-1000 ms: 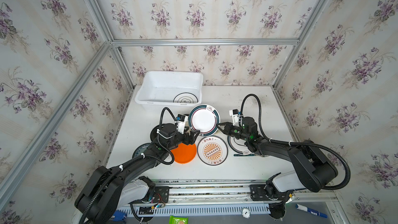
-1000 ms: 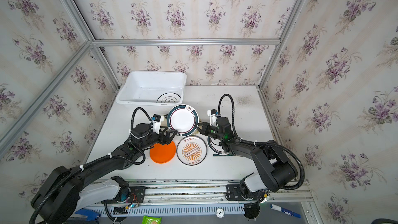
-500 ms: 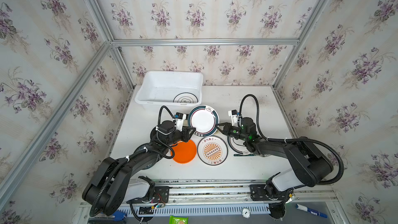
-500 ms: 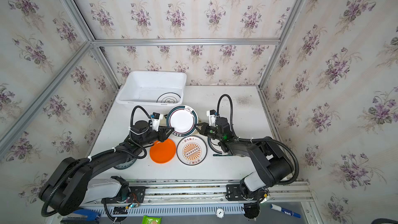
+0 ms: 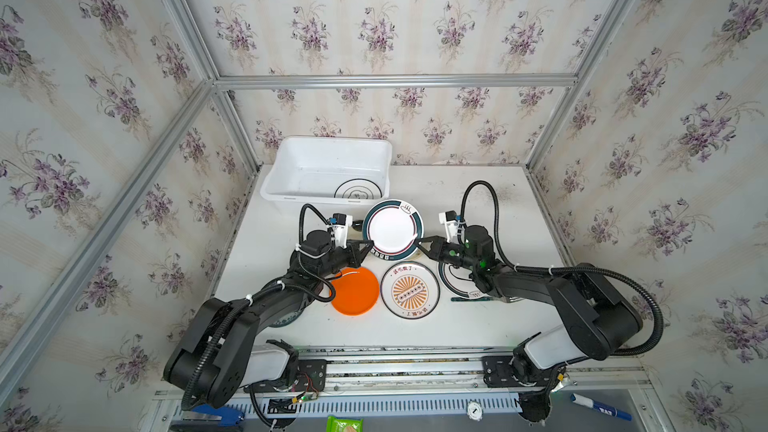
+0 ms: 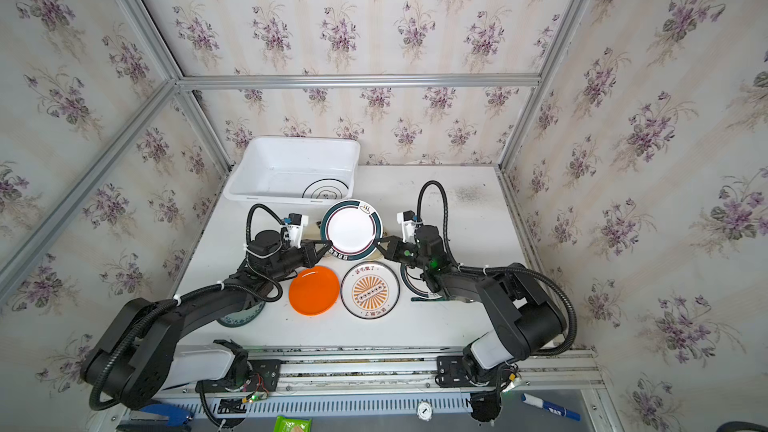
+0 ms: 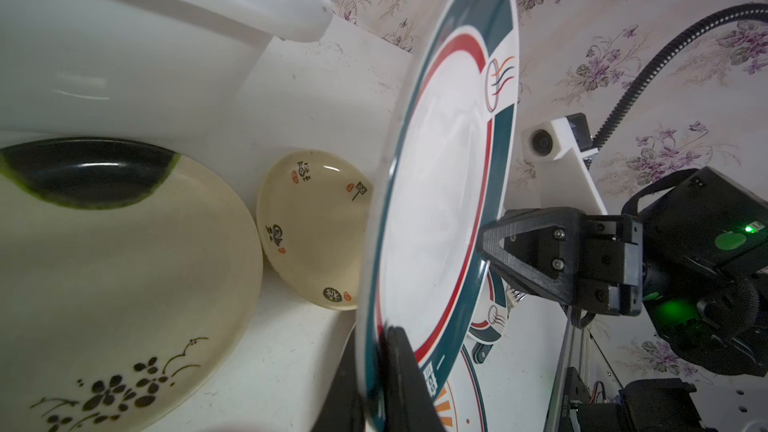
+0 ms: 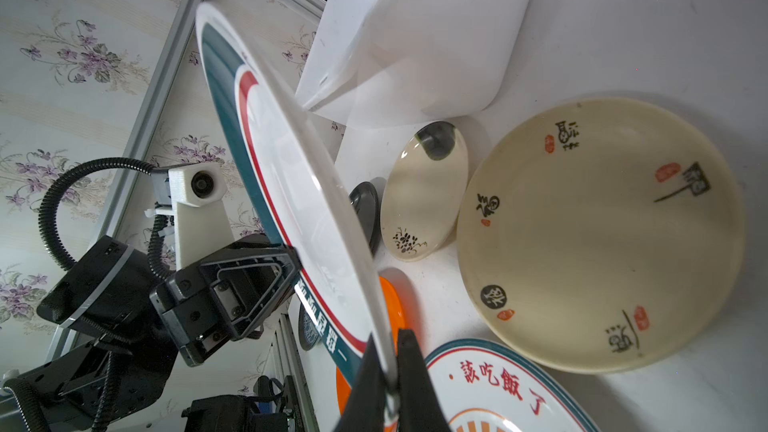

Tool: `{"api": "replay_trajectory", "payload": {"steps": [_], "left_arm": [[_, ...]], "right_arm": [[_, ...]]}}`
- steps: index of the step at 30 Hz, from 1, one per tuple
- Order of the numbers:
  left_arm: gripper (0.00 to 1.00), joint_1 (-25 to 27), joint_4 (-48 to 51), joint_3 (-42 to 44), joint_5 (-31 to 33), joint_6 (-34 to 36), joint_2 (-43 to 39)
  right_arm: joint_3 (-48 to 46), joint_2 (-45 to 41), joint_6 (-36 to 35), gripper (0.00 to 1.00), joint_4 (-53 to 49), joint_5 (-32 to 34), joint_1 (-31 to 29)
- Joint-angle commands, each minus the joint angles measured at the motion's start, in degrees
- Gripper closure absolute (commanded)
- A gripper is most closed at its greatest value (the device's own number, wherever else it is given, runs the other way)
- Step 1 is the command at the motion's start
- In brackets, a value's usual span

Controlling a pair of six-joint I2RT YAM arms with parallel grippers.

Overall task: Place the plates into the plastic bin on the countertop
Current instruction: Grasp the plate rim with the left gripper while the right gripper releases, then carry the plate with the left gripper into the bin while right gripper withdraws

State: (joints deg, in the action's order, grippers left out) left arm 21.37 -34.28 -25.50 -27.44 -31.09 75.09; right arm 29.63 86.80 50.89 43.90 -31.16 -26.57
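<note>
Closed in by walls of flowered wallpaper (image 5: 374, 14) and aluminium framing. At the back of the scuffed white countertop (image 5: 457, 326), the white plastic bin (image 5: 307, 199), with one dark-ringed plate (image 5: 358, 191) lying inside. Just in front of the bin, lifted off the surface, a teal-rimmed plate (image 5: 392, 229). Pinched at its left rim by the left gripper (image 5: 365, 248), at its right rim by the right gripper (image 5: 420, 243), both closed narrow. Lower, on the surface: sunburst plate (image 5: 410, 290), orange plate (image 5: 354, 290), cream plate (image 8: 598, 234).

Red characters 該吃飯了 along rim of sunburst plate (image 5: 410, 290), just below frame centre in both top views. On cream plate (image 8: 598, 234): black calligraphy, red seals, unreadable. White rim characters on teal-rimmed plate (image 8: 286, 168): blurred.
</note>
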Motion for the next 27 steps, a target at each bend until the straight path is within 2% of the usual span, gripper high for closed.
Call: {"api": "replay_trajectory", "payload": {"steps": [1,4,6,11,19,27], "left_arm": [[1.00,0.01,-0.65,-0.02,-1.91,2.81,0.06],[1.00,-0.02,-0.56,0.11,-1.87,2.83,-0.03],[1.00,-0.10,-0.49,0.10,-1.83,2.88,-0.20],[1.00,-0.35,0.26,0.22,-1.61,2.97,-0.97],[1.00,-0.36,1.45,0.66,-0.03,2.29,-2.84],[1.00,-0.80,5.30,-1.21,4.64,0.78,-5.89]], "right_arm": [[1.31,-0.49,0.45,0.68,2.44,-0.57,-0.24],[1.48,-0.86,-0.25,0.54,1.63,-0.41,-0.24],[1.57,-1.40,-1.17,0.49,0.41,-0.14,-0.24],[2.05,-3.56,-4.27,0.45,-4.78,1.79,-0.24],[4.31,-8.78,-11.76,0.42,-17.69,7.87,-0.24],[5.09,-14.70,-17.57,0.42,-27.02,11.76,-0.24]]}}
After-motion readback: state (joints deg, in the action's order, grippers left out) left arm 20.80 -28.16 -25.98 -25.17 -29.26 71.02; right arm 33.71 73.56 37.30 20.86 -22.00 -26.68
